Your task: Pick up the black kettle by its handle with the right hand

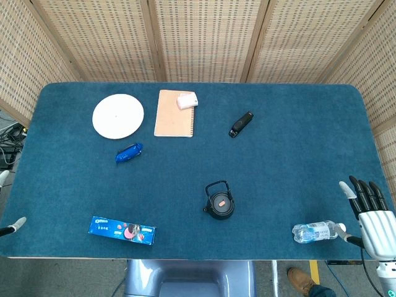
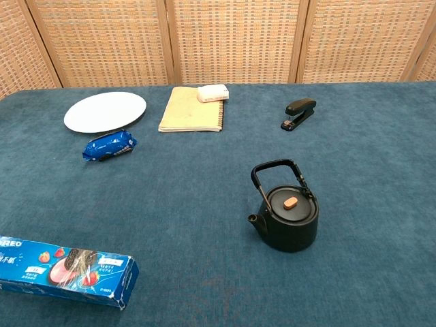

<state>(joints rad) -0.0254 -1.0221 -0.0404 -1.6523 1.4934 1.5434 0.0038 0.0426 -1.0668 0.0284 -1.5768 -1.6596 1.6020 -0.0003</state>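
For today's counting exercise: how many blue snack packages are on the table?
2. A small blue packet lies just in front of the white plate; a long blue cookie box lies at the near left edge.

— What do you count on your table (image 1: 278,167)?

— You have one of each kind: one black kettle (image 1: 219,202), one white plate (image 1: 118,116), one tan spiral notebook (image 1: 174,113) with one small white box (image 1: 187,100) on it, and one black stapler (image 1: 241,124).

— Any packets?

— You have one blue wrapped snack (image 1: 129,152) and one long blue cookie box (image 1: 122,230).

— Bottles?

— One, a clear plastic bottle (image 1: 318,232) lying at your four o'clock edge. That makes eight things, no pairs.
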